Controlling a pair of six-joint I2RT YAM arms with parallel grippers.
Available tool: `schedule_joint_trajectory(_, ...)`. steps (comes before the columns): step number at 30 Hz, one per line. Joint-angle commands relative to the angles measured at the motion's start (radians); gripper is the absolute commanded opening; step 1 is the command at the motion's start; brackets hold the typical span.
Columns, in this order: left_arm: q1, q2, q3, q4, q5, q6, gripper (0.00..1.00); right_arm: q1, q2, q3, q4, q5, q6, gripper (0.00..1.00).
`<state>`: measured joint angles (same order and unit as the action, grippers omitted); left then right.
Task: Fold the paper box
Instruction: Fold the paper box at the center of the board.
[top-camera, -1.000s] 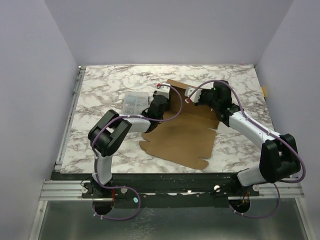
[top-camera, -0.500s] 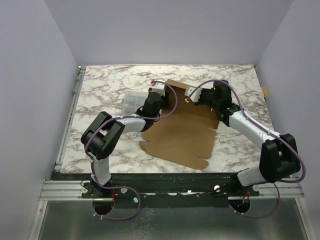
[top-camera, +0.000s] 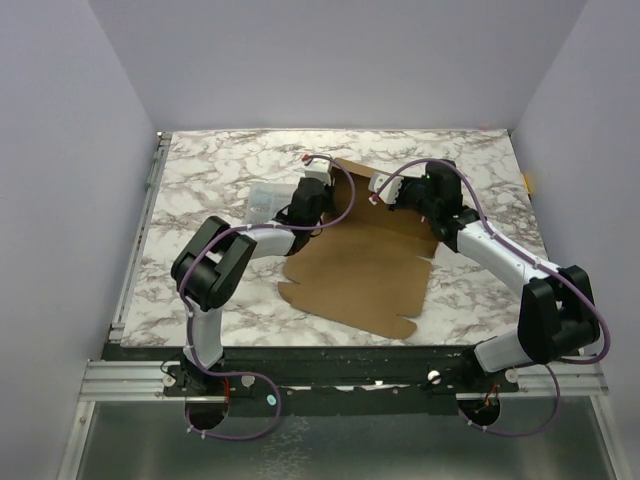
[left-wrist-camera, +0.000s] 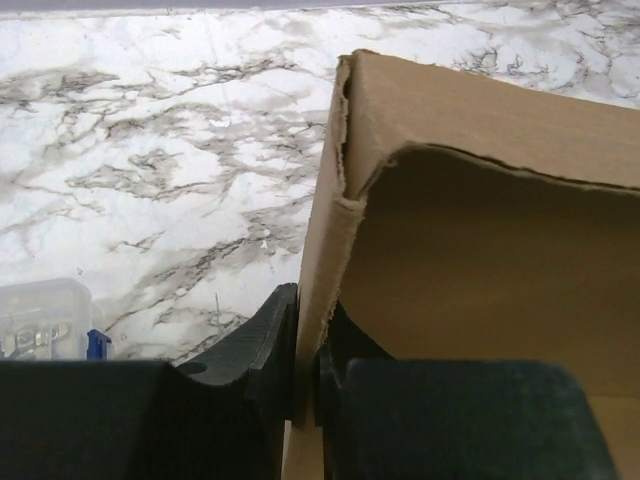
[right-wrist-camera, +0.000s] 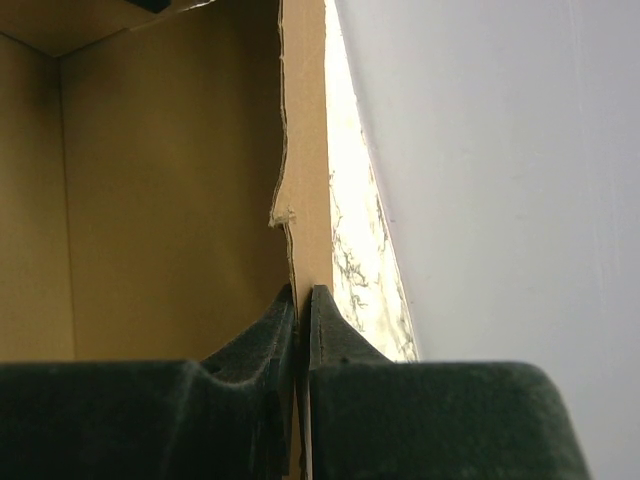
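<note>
Marble-patterned table (top-camera: 200, 180), lilac walls on three sides.
Paper box (top-camera: 355, 275): brown die-cut cardboard sheet, mostly flat at the table's middle, with its far edge raised into an upright wall.
Left gripper (left-wrist-camera: 305, 345): fingers pinched tight on the left end of the raised wall.
Right gripper (right-wrist-camera: 302, 305): clamped on the cardboard edge at the wall's right end.
Clear plastic case (top-camera: 268, 203): on the table, just left of the left gripper.
</note>
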<state>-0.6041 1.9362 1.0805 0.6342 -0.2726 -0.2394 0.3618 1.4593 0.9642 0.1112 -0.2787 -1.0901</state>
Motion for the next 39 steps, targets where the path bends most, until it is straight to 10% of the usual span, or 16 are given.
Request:
schedule_joint_trajectory(1,0.0,0.025,0.027,-0.007,-0.037,-0.029,0.04,0.021,0.033,0.0,-0.11,-0.065,0.054,0.09)
schedule_joint_trajectory(13,-0.005,0.019,0.011,0.003,-0.076,-0.038,0.0,0.023,0.032,0.0,-0.154,-0.106,0.077,0.09)
schedule_joint_trajectory(20,-0.003,-0.034,-0.06,0.024,0.01,-0.015,0.38,0.025,0.036,-0.007,-0.151,-0.097,0.086,0.09)
schedule_joint_trajectory(39,0.036,-0.248,-0.279,0.005,0.135,-0.033,0.54,0.025,0.046,0.014,-0.169,-0.093,0.091,0.1)
